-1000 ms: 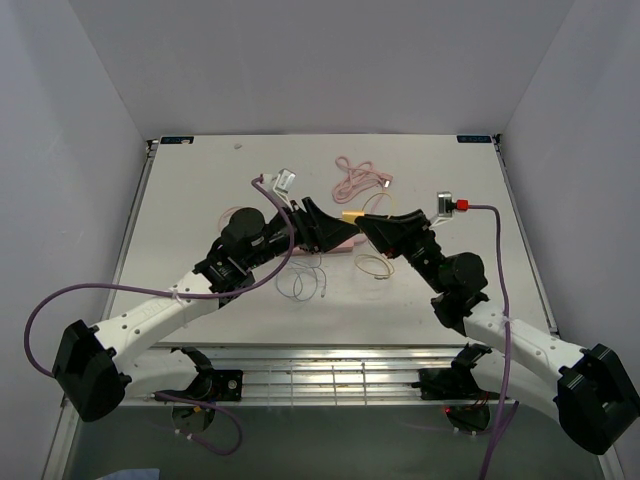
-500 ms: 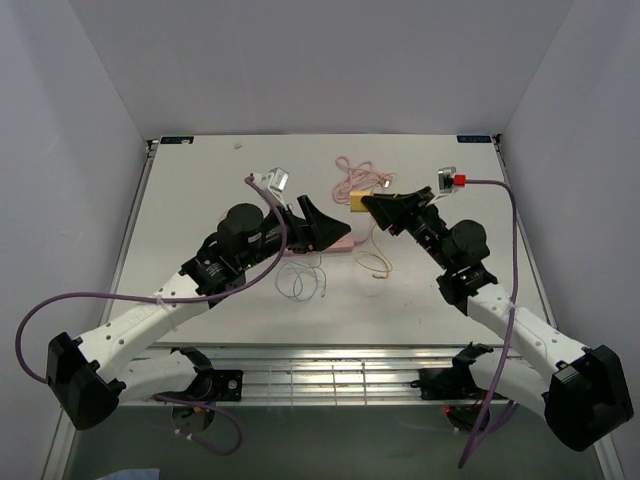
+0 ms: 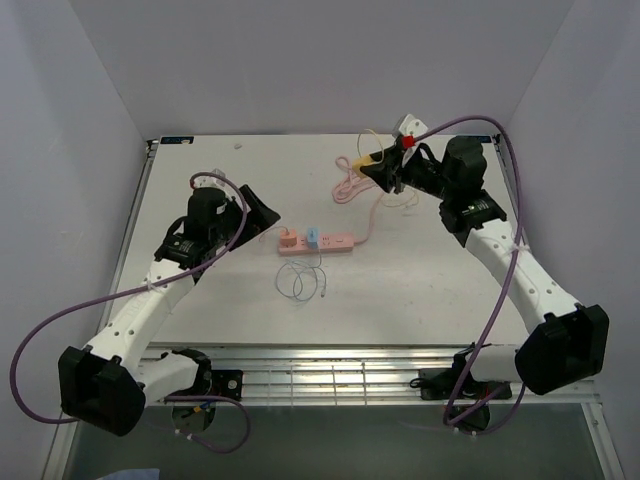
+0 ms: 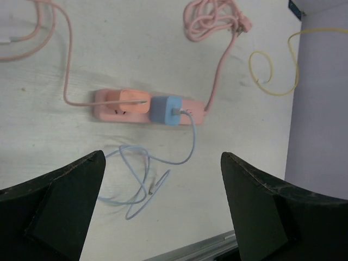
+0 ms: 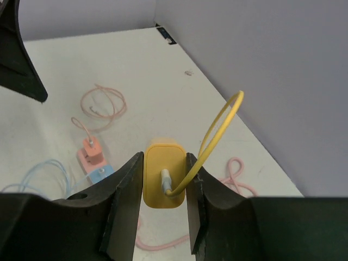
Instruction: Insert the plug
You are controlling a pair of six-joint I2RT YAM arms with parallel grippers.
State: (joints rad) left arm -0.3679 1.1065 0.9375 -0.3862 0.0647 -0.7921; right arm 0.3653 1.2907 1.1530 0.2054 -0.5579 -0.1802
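Observation:
A pink power strip (image 3: 340,243) lies mid-table with an orange plug (image 3: 288,238) and a blue plug (image 3: 312,236) seated in it. My right gripper (image 3: 378,170) is raised at the far right, shut on a yellow plug (image 5: 164,176) whose yellow cable (image 5: 217,130) arcs up from it. The strip (image 5: 81,156) lies below and to the left in the right wrist view. My left gripper (image 3: 262,215) is open and empty, left of the strip. In the left wrist view, the strip (image 4: 106,109) lies ahead of its spread fingers (image 4: 65,206).
A thin blue cable (image 3: 300,283) lies coiled in front of the strip. The strip's pink cord (image 3: 350,180) lies bunched at the far middle. A thin pink cable loop (image 5: 103,106) lies left of the strip. The table's near edge rail (image 3: 330,350) runs between the arm bases.
My right gripper has moved the yellow plug back toward the far side, away from the strip. My left gripper has pulled back leftward off the strip, uncovering it.

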